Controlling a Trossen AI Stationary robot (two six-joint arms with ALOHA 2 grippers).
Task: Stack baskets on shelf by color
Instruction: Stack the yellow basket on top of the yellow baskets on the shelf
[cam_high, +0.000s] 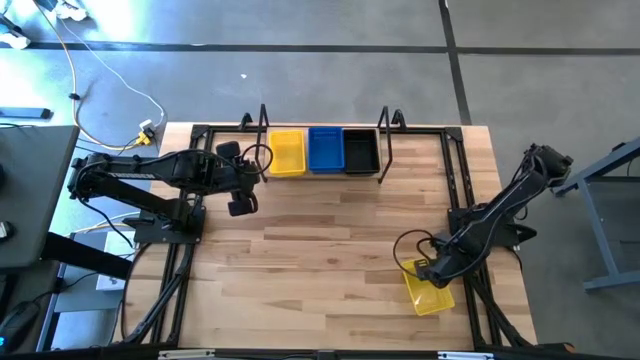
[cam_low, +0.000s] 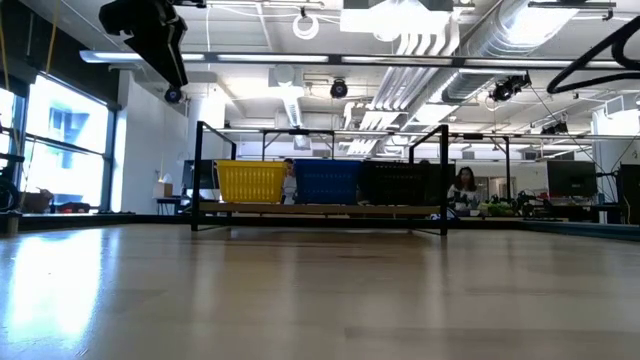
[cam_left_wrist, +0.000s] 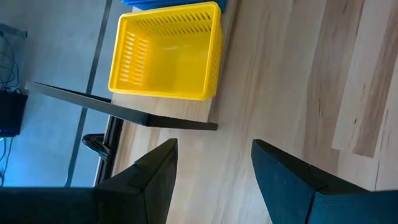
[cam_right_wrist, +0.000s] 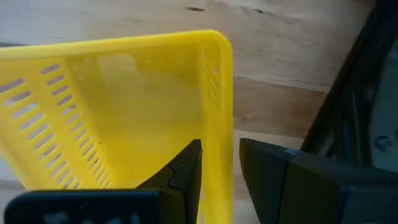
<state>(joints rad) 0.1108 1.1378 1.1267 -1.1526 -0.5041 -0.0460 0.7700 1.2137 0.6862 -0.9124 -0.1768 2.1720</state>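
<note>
Three baskets sit side by side on the shelf (cam_high: 322, 176) at the far edge of the bench (cam_high: 330, 260): a yellow basket (cam_high: 287, 152) nearest the far left corner, a blue basket (cam_high: 325, 149) in the middle, a black basket (cam_high: 360, 150) on the other end. Sides touching or nearly so, all upright. Low view shows same row, yellow (cam_low: 250, 182), blue (cam_low: 328, 182), black (cam_low: 398, 183), standing on the plank between the black wire end frames.

A fourth basket, the loose yellow basket (cam_high: 428, 286), is at the near right corner of the bench. Right tool (cam_high: 432, 272) is on it: right wrist view shows one finger (cam_right_wrist: 180, 171) inside the basket wall and the other outside, straddling the rim (cam_right_wrist: 219, 118), not yet closed on the wall. Basket looks tilted in that view; can't tell if it is off the bench surface.

Left tool (cam_high: 240, 205) hovers above the bench near the far left, just in front of the shelf's yellow end. Its fingers (cam_left_wrist: 155, 171) are spread, holding nothing; the shelf yellow basket (cam_left_wrist: 166, 53) is visible beyond them.
</note>
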